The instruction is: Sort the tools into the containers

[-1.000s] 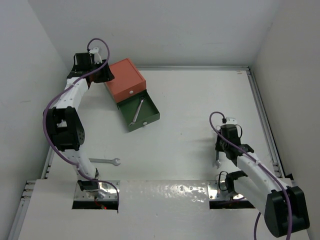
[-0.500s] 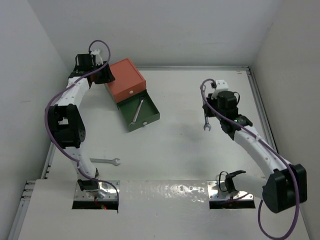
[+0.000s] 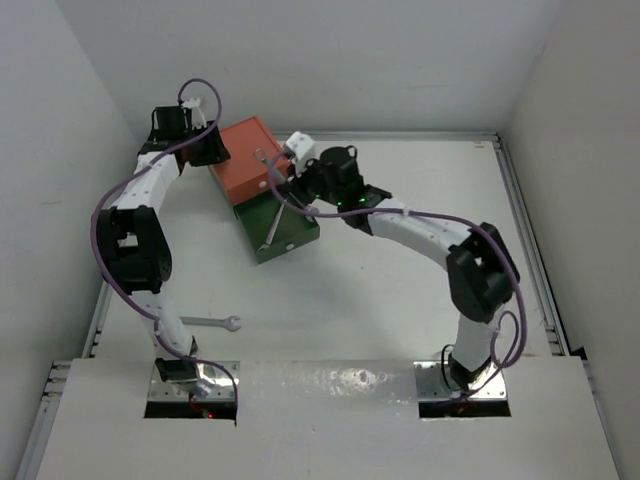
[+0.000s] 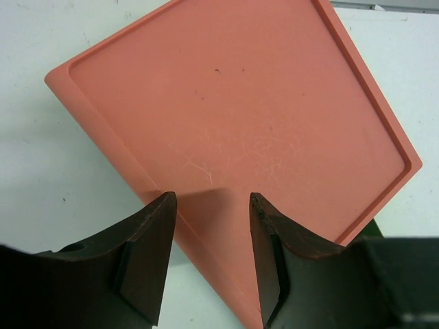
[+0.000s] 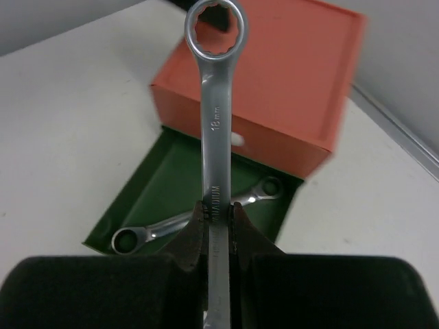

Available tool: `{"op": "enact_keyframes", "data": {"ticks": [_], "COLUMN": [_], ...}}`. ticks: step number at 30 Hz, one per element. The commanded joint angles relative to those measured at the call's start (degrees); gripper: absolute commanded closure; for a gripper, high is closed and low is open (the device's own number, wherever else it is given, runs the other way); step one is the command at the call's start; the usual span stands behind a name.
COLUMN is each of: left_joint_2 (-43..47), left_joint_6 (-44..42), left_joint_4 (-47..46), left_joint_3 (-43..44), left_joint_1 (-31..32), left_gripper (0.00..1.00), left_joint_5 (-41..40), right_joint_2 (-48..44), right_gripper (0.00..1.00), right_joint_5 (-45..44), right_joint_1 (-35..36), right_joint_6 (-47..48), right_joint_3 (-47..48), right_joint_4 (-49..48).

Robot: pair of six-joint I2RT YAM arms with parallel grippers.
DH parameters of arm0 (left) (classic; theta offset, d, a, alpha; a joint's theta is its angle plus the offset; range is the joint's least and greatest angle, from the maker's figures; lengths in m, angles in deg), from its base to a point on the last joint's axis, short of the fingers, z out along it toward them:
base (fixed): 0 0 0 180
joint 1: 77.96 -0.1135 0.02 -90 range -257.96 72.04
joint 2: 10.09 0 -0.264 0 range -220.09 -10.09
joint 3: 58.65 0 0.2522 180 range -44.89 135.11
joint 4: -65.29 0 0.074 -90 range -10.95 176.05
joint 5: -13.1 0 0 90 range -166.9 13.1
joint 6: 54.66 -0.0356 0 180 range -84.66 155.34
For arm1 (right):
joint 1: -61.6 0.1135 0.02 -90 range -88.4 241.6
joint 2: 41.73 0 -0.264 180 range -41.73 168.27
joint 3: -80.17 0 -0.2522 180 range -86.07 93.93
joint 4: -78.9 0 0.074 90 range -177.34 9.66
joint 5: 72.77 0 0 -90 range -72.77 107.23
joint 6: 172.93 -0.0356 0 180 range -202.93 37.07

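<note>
The containers are one box: an orange-red upper drawer (image 3: 250, 155) and a dark green lower drawer (image 3: 305, 222) pulled open. One silver wrench (image 3: 270, 228) lies inside the green drawer (image 5: 168, 179), also seen in the right wrist view (image 5: 154, 232). My right gripper (image 3: 295, 193) is shut on a second wrench (image 5: 215, 116) and holds it over the open green drawer, its ring end toward the orange drawer (image 5: 274, 82). My left gripper (image 4: 209, 205) is open and empty above the orange top's (image 4: 240, 123) back edge. A third wrench (image 3: 213, 323) lies on the table near the left arm's base. The hex key is out of view.
White walls enclose the table on the left, back and right. A metal rail (image 3: 525, 220) runs along the right edge. Purple cables (image 3: 100, 215) loop along both arms. The box stands at the back left.
My right arm has swung from the right side of the table across to the box, carrying the wrench. It now holds the wrench over the green drawer. The left arm has stayed put.
</note>
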Motion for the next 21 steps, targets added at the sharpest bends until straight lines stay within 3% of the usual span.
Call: {"op": "enact_keyframes", "data": {"ticks": [1, 8, 17, 21], "left_joint_2": [-0.94, -2.52, -3.75, -3.75], "left_joint_6": [-0.85, -1.11, -1.46, -1.82], "left_joint_4": [-0.68, -0.77, -0.07, -0.33], "left_joint_3": [2.2, 2.46, 2.55, 2.55], "left_joint_1": [-0.34, -0.43, -0.43, -0.52], "left_gripper": [0.56, 0.56, 0.56, 0.56], "left_joint_5": [-0.22, 0.04, -0.04, -0.22], "right_joint_2": [5.08, 15.03, 22.94, 22.69], "right_gripper": [1.0, 1.0, 1.0, 1.0], "right_joint_5": [7.22, 8.02, 6.53, 4.69], "right_joint_1": [2.39, 3.89, 4.76, 5.12], "right_joint_6": [9.5, 18.03, 29.28, 27.81], "right_joint_3": [4.84, 8.26, 14.25, 12.32], "right_joint_4": [-7.8, -12.64, -3.24, -5.77]}}
